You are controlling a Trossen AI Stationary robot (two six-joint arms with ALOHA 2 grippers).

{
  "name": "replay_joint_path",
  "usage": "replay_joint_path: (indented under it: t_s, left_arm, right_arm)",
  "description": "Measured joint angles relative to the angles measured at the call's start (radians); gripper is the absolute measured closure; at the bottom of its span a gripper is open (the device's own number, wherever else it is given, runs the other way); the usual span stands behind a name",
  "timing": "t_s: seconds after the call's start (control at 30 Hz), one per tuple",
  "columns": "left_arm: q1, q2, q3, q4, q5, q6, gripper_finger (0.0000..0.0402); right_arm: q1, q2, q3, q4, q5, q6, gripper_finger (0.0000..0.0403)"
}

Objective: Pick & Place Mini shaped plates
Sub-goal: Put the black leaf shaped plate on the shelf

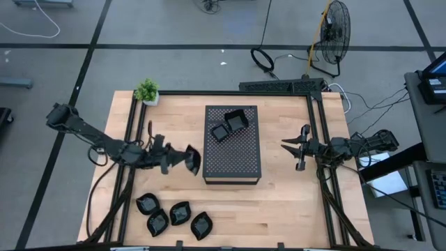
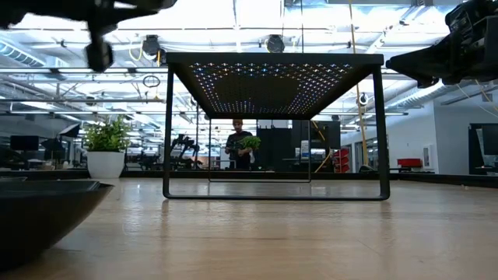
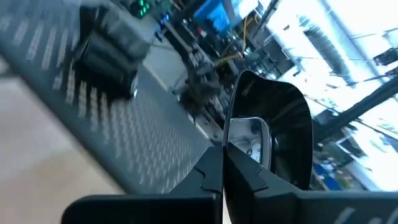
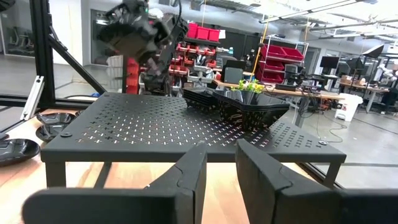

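Observation:
My left gripper (image 1: 180, 159) hangs above the table, just left of the dark perforated stand (image 1: 233, 144), and is shut on one glossy black mini plate (image 1: 192, 160). The left wrist view shows that plate (image 3: 273, 124) standing up past my fingers. Two small stacks of plates (image 1: 229, 126) rest on the stand's top, toward its far end. Several more plates (image 1: 174, 215) lie flat on the table near its front left. My right gripper (image 1: 295, 148) waits mostly shut to the right of the stand, holding nothing. My left gripper pinches the plate's rim (image 3: 231, 140) between its two fingers (image 3: 208, 177). The fingers reach in about level from the table's left. The plate is lifted clear of the table and stands on edge, rising past the fingertips.
A small potted plant (image 1: 147, 90) stands at the table's far left corner. Black frame rails (image 1: 129, 125) run along the table's left, far and right sides. Bare wood lies in front of the stand and to its right. A person stands in the room beyond (image 2: 237, 144).

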Motion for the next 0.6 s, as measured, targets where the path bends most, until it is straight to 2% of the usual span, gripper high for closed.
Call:
replay_joint_path:
  t_s: [0.1, 0.23, 0.33, 0.47, 0.6]
  left_arm:
    - [0.063, 0.078, 0.111, -0.071, 0.062, 0.04, 0.0399]
    - [0.154, 0.257, 0.333, -0.301, 0.243, 0.044, 0.0399]
    - [0.21, 0.4, 0.508, -0.465, 0.334, 0.066, 0.0398]
    - [0.265, 0.559, 0.696, -0.661, 0.36, 0.098, 0.0399]
    - [0.298, 0.664, 0.814, -0.756, 0.351, 0.129, 0.0395]
  right_arm:
    - [0.0, 0.0, 0.0, 0.0, 0.0, 0.0, 0.033]
    - [0.0, 0.0, 0.0, 0.0, 0.0, 0.0, 0.033]
    - [0.0, 0.0, 0.001, 0.0, 0.0, 0.0, 0.033]
    - [0.0, 0.0, 0.001, 0.0, 0.0, 0.0, 0.033]
    - [0.0, 0.0, 0.001, 0.0, 0.0, 0.0, 0.033]
